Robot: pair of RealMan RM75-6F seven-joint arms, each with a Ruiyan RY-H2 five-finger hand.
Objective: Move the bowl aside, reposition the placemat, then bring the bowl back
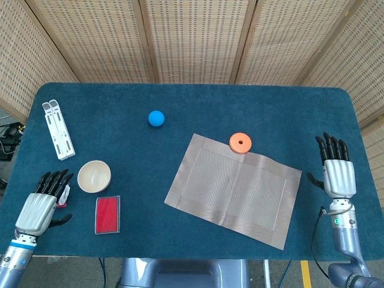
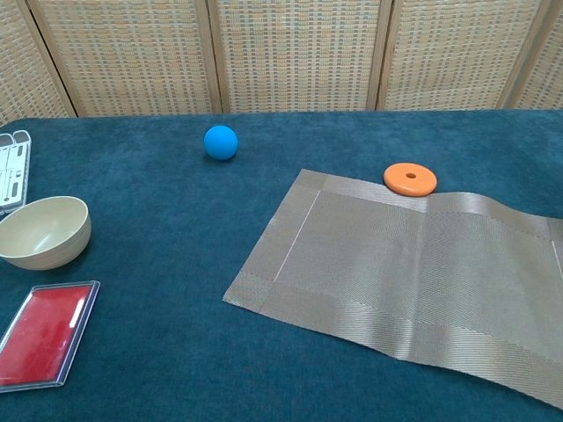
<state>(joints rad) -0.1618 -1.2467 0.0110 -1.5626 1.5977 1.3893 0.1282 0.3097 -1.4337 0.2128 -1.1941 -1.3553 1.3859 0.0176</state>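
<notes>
The cream bowl [image 1: 94, 176] [image 2: 43, 231] stands on the blue table at the left, well apart from the grey-brown placemat [image 1: 234, 189] [image 2: 406, 277], which lies flat right of centre. My left hand [image 1: 42, 204] hovers at the front left corner, fingers apart and empty, just left of the bowl. Off the mat's right edge, my right hand [image 1: 337, 170] is raised with its fingers spread, touching nothing. Neither hand shows in the chest view.
An orange disc [image 1: 240, 143] [image 2: 410, 179] touches the mat's far edge. A blue ball [image 1: 156, 118] [image 2: 221, 141] lies at the back. A red card case [image 1: 107, 213] [image 2: 46, 333] sits in front of the bowl, a white rack [image 1: 58, 129] at far left, a crumpled wrapper [image 1: 62, 193] by my left hand.
</notes>
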